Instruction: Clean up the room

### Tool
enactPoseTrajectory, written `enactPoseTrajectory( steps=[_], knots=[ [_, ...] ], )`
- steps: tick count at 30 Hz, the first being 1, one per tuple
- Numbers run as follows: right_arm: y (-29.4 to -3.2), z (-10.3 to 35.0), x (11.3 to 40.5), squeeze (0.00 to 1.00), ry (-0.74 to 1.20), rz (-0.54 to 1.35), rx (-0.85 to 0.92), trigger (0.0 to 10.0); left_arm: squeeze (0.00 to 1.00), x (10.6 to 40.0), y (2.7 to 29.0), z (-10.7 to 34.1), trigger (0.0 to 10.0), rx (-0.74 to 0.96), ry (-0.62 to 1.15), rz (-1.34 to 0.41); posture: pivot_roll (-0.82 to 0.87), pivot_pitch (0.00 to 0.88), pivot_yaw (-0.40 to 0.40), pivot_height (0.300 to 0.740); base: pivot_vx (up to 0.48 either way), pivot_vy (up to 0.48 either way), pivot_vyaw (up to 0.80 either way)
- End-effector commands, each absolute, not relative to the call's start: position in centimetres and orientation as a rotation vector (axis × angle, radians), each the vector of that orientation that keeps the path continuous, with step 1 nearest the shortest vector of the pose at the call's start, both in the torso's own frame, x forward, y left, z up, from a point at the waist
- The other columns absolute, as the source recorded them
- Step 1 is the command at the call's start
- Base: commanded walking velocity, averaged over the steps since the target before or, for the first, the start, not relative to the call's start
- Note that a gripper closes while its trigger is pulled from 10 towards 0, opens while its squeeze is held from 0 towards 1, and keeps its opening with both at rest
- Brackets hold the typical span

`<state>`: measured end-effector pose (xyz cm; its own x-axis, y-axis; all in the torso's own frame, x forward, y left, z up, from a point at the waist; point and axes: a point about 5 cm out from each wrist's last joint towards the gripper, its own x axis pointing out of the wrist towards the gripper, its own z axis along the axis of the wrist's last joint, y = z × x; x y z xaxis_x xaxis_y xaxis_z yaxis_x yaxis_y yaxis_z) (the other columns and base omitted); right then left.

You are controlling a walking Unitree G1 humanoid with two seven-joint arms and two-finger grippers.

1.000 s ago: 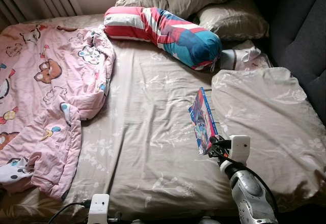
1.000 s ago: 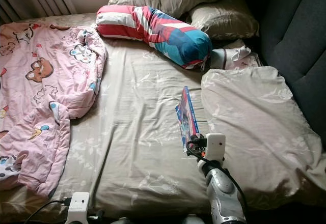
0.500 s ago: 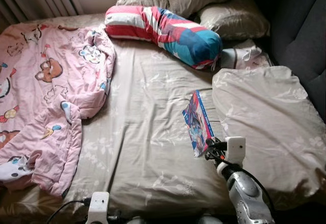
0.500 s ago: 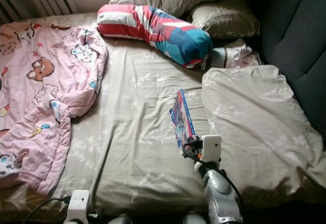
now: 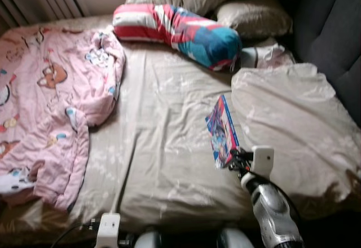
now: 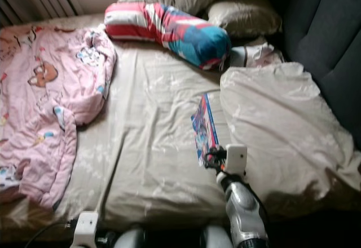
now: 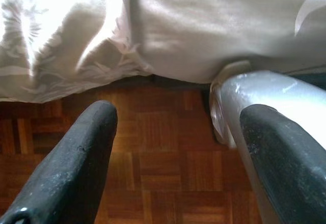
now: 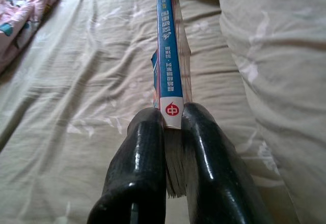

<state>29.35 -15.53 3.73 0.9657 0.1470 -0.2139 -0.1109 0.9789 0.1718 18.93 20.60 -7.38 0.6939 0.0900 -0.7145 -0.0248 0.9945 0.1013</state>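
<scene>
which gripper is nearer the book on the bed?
Right. The right gripper is clamped on the book, over the bed. The left gripper hangs open beyond the mattress edge, above the wooden floor.

Unreadable small print and a red emblem on the book's point(image 8: 168, 66) blue spine.

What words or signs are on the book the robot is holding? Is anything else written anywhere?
Book spine, clamped in the right gripper: a line of characters on the blue strip, too blurred to read.
Foot of the spine: a round red logo with the character 中.
Book cover in the head views: colourful, too blurred to read.
Pink quilt: cartoon pictures, no readable words.
</scene>
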Motion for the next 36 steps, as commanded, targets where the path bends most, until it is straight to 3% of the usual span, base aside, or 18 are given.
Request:
enactPoseTrajectory(
  steps=[1, 22, 36],
  knots=[
    [-15.1, 4.4, 29.9, 0.0, 0.191, 0.156, 0.188, 10.0, 0.0, 18.0, 20.9, -7.8, 10.0, 0.104, 0.838, 0.065, -0.11, 0.189, 0.082, 0.657, 0.0, 0.0, 0.0],
    [-14.1, 3.3, 31.7, 0.0, 0.288, 0.217, 0.332, 10.0, 0.0, 17.6, 21.2, -7.9, 10.0, 0.117, 0.841, 0.059, -0.06, 0.219, 0.105, 0.657, 0.0, 0.0, 0.0],
    [-13.6, 5.0, 33.2, 0.0, 0.208, 0.249, 0.476, 10.0, 0.0, 17.3, 22.2, -7.8, 10.0, 0.142, 0.84, 0.059, -0.03, 0.241, 0.13, 0.657, 0.0, 0.0, 0.0]
  ],
)
